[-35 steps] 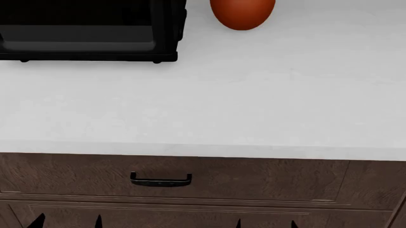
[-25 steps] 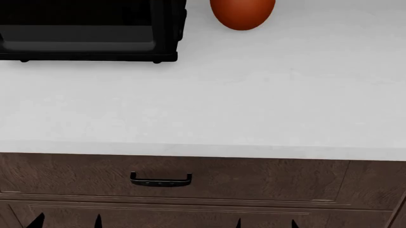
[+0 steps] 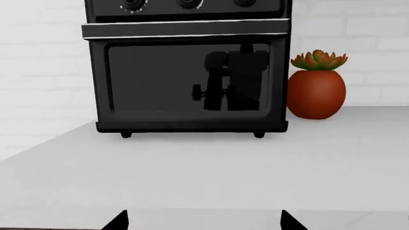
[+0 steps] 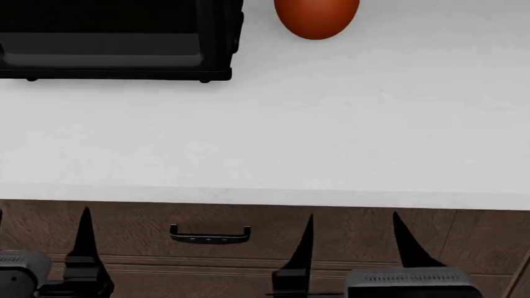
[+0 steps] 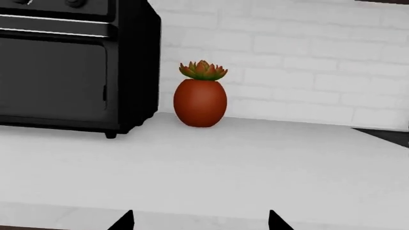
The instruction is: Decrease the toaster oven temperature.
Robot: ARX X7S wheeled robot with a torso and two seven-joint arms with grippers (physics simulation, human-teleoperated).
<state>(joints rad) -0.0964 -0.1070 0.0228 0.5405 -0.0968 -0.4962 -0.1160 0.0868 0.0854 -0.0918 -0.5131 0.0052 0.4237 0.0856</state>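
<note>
Right gripper (image 4: 352,239): nearest the camera in the head view, below the counter's front edge and in front of the drawer face; its two pointed black fingers (image 4: 302,242) stand spread apart, closed on nothing.
Left gripper (image 4: 41,248): low at the left of the head view, level with the drawers; one pointed tip rises in plain sight and the other is cut off at the picture's edge, while the left wrist view shows both tips parted with nothing between them.
Drawer front: dark brown wood under the counter, with a black drawer handle (image 4: 210,234) between the two grippers.
Counter (image 4: 331,136): a broad white surface runs from the front edge back to the wall.
Toaster oven (image 3: 188,72): stands on short feet at the back left of the counter, well apart from both grippers; it is a glossy black box with its dark glass door shut.
Oven door: the bar handle (image 3: 185,29) with a thin silver edge spans the top of the glass, which reflects a dark shape.
Knobs (image 3: 134,5): a row with white marks sits above the handle, partly cut off at the frame's edge.
Potted plant (image 5: 200,96): an orange-red round pot holding a green succulent sits just right of the oven, near the wall.
Wall (image 5: 307,62): white brick behind the counter.
</note>
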